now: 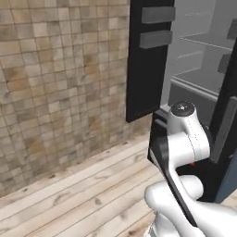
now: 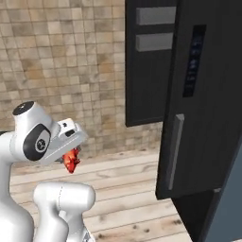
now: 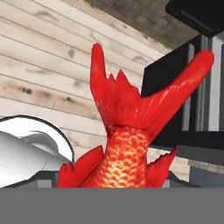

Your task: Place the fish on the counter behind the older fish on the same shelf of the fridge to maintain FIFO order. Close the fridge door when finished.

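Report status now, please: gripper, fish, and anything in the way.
Gripper shut on the fish, held above the floor. Fridge door open. Second door partly blocks the shelves.

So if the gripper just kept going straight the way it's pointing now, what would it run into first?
The gripper, holding the fish tail-first, points down and forward. In the hand view the wooden floor lies ahead, with the fridge's black lower edge to one side. Likely the floor first, though depth is unclear.

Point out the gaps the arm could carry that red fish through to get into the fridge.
The fish hangs from the gripper over bare plank floor. The free way in runs between the open left fridge door and the right door, above the grey shelf. It is crowded low down, where the arm's own links stand before the opening.
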Controlling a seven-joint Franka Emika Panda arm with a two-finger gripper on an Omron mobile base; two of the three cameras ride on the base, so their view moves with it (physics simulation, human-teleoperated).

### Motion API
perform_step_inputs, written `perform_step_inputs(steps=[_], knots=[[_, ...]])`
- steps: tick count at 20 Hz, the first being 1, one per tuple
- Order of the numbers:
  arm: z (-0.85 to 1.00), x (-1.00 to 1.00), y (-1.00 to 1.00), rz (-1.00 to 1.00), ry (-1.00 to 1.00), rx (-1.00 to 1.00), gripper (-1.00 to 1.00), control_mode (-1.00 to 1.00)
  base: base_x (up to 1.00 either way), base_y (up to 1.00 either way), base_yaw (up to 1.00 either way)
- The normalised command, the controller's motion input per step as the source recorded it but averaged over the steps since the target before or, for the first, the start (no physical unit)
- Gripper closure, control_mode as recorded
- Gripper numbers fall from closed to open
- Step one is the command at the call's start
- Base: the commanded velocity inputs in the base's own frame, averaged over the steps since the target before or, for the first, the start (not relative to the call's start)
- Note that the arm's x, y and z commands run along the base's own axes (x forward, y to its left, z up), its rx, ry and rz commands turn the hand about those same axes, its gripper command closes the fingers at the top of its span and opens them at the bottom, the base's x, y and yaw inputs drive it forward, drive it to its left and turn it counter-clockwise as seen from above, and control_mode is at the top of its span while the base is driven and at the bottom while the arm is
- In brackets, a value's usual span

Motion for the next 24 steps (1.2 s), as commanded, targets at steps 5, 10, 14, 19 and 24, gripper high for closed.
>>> perform_step_inputs(steps=[5,10,14,19,24], knots=[[0.00,0.00,0.00,0.00,0.00,0.00,1.00,1.00,1.00,0.31,-0.40],[0.00,0.00,0.00,0.00,0.00,0.00,1.00,1.00,1.00,0.04,-0.51],[0.00,0.00,0.00,0.00,0.00,0.00,1.00,1.00,1.00,0.12,-0.56],[0.00,0.00,0.00,0.00,0.00,0.00,1.00,1.00,0.97,0.04,-0.53],[0.00,0.00,0.00,0.00,0.00,0.00,1.00,1.00,0.78,-0.02,-0.49]])
